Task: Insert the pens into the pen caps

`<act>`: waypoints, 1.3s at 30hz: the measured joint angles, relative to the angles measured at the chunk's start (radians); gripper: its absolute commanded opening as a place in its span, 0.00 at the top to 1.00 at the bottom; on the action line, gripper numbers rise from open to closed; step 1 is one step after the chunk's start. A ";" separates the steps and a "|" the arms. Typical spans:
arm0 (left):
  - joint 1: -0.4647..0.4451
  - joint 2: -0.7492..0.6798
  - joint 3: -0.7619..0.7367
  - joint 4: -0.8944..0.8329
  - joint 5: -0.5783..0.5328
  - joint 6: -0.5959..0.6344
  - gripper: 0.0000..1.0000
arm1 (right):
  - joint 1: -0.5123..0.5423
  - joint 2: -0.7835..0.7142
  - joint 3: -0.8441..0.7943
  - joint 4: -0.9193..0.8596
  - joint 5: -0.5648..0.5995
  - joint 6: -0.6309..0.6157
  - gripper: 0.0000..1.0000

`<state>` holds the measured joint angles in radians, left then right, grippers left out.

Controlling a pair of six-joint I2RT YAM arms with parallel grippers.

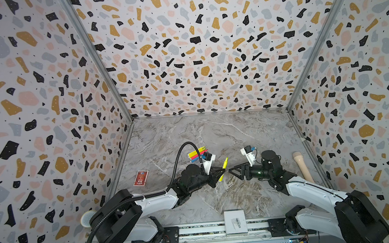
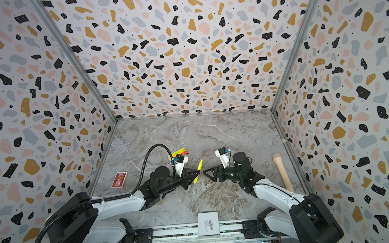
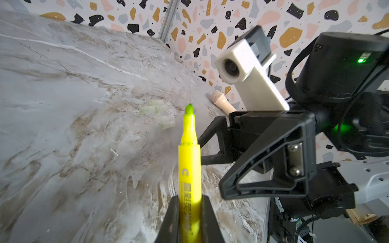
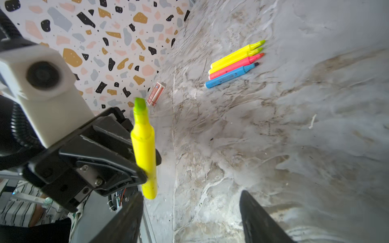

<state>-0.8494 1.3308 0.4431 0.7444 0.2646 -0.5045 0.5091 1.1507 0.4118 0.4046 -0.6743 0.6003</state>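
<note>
My left gripper [image 1: 224, 171] [image 3: 189, 198] is shut on a bright yellow pen [image 1: 224, 167] [image 2: 198, 169] [image 3: 189, 160] [image 4: 145, 151], held off the table with its uncapped tip pointing away from the front edge. My right gripper [image 1: 230, 171] [image 4: 191, 194] faces it from the right, open, with nothing between its fingers. The pen's lower end hangs just beside one right finger. Two yellow pens [image 4: 237, 53], a pink-red pen [image 4: 235, 67] and a blue pen [image 4: 229, 75] lie side by side behind the left wrist [image 1: 197, 154]. Several pale translucent pen caps [image 3: 156, 114] lie clustered on the marble.
A red card box [image 1: 141, 178] [image 2: 119, 179] lies near the left wall. A thick beige handle [image 1: 303, 168] [image 2: 282, 171] lies along the right wall. A white box [image 1: 235, 221] sits at the front edge, a round white mesh thing [image 1: 87, 218] at front left.
</note>
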 measured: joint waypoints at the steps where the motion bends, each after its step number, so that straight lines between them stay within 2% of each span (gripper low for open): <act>1: -0.003 -0.006 -0.002 0.003 -0.001 -0.005 0.96 | 0.011 0.011 0.004 0.015 0.001 0.007 0.32; 11: -0.011 -0.040 -0.029 0.009 -0.011 -0.009 0.96 | 0.085 0.034 0.051 0.122 0.014 0.051 0.42; 19: -0.021 -0.042 -0.029 0.013 -0.013 -0.009 0.96 | 0.100 0.063 0.064 0.157 0.021 0.072 0.56; 25: -0.026 -0.042 -0.029 0.013 -0.012 -0.009 0.96 | 0.111 0.078 0.080 0.173 0.029 0.073 0.77; 27: -0.028 -0.042 -0.029 0.012 -0.010 -0.009 0.95 | 0.114 0.079 0.082 0.179 0.029 0.084 0.90; 28: -0.028 -0.041 -0.029 0.013 -0.010 -0.007 0.94 | 0.116 0.079 0.083 0.180 0.028 0.078 0.95; 30: -0.029 -0.040 -0.028 0.011 -0.011 -0.007 0.83 | 0.119 0.079 0.083 0.179 0.029 0.083 0.99; 34: -0.030 -0.041 -0.020 -0.021 -0.011 -0.001 0.62 | 0.120 0.079 0.083 0.179 0.029 0.082 1.00; 36: -0.031 -0.046 -0.019 -0.045 -0.011 0.006 0.59 | 0.120 0.079 0.083 0.179 0.029 0.082 1.00; 39: -0.031 -0.052 -0.010 -0.090 -0.012 0.020 0.60 | 0.120 0.079 0.083 0.179 0.031 0.079 1.00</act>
<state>-0.8803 1.2789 0.4332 0.6540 0.2523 -0.4843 0.6289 1.2297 0.4950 0.5835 -0.6430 0.6796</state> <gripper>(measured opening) 0.406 0.167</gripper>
